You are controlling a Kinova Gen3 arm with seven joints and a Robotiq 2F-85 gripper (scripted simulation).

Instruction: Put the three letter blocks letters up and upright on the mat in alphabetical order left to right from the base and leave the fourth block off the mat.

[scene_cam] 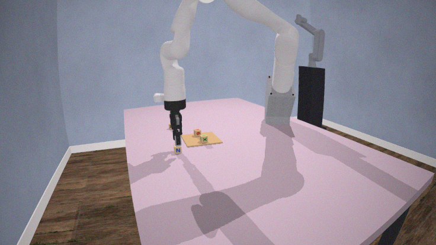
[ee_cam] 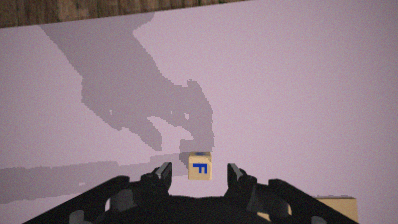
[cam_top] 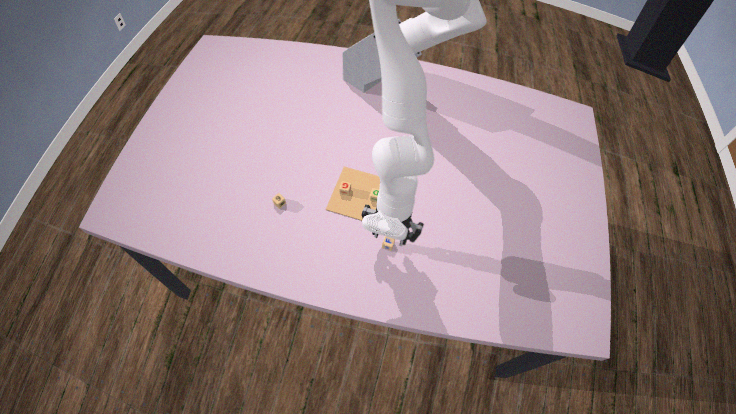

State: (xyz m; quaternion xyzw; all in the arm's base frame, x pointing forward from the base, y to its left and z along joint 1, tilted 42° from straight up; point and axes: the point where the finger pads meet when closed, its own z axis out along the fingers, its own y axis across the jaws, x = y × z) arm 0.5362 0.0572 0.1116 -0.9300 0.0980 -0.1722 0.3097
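Note:
My gripper [cam_top: 389,237] [scene_cam: 178,144] [ee_cam: 199,172] is open and empty. Its fingertips are low over a block with a blue F on top [cam_top: 388,244] [scene_cam: 178,150] [ee_cam: 200,168], one to each side of it in the wrist view. This block lies on the table off the mat [cam_top: 338,204] [scene_cam: 218,141] [ee_cam: 340,210]; the F looks turned sideways in the wrist view. On the mat stand a block with a red G on top [cam_top: 344,187] [scene_cam: 197,133] and a block with a green letter, apparently D [cam_top: 375,194] [scene_cam: 204,139], partly hidden by the arm in the top view.
A block with a dark round mark [cam_top: 278,200] [scene_cam: 170,126] lies off the mat, away from the other blocks; my gripper partly hides it in the exterior view. The arm hides part of the mat in the top view. The table's far edge [ee_cam: 125,15] shows in the wrist view.

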